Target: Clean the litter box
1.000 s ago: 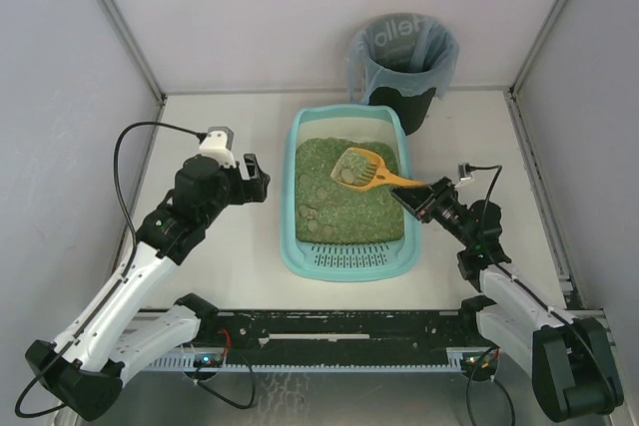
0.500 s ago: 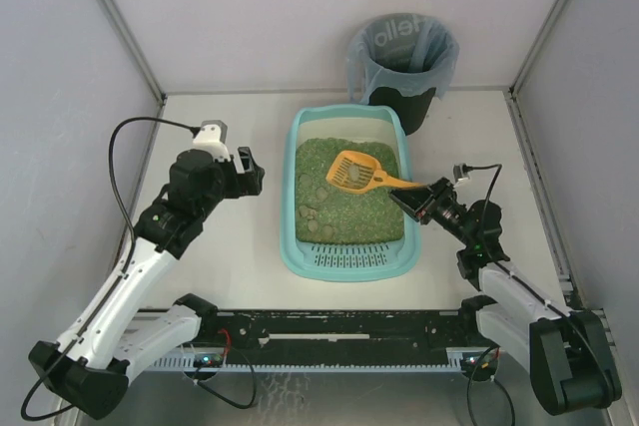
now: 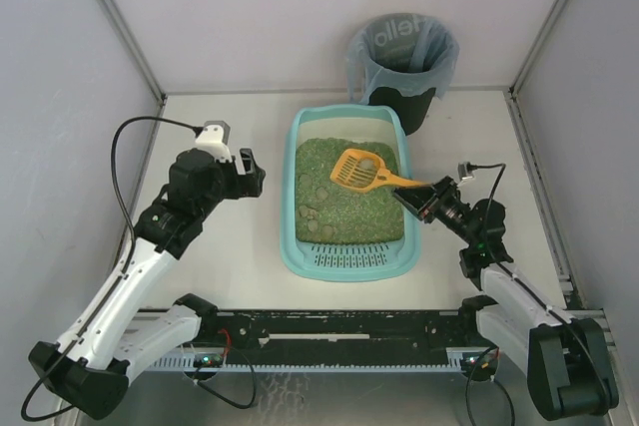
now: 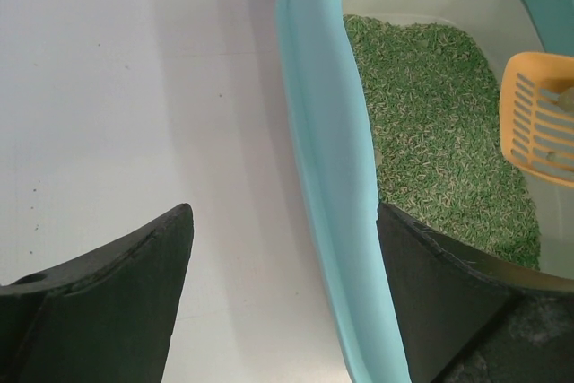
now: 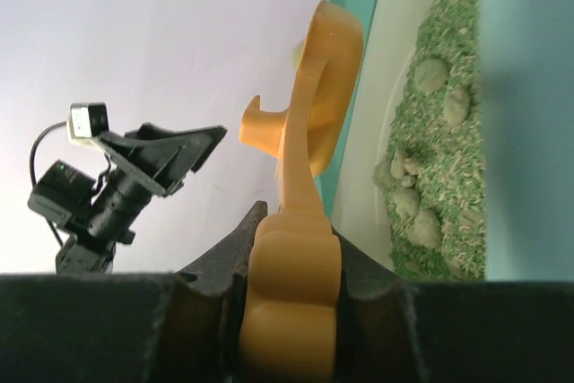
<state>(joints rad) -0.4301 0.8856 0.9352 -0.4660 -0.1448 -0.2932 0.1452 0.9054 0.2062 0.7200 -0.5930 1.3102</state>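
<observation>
Right gripper [image 3: 413, 197] clenched on orange scoop [image 3: 354, 173] handle | scoop carries clump [image 3: 367, 163] over litter box [image 3: 288, 238] | left gripper [image 3: 252, 173] spread, left of box.

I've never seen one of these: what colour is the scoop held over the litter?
Orange. The scoop shows best in the top external view.

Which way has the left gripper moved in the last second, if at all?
Yes, slightly: the left gripper has drifted left and a bit farther back, widening its gap from the litter box's left rim.
</observation>
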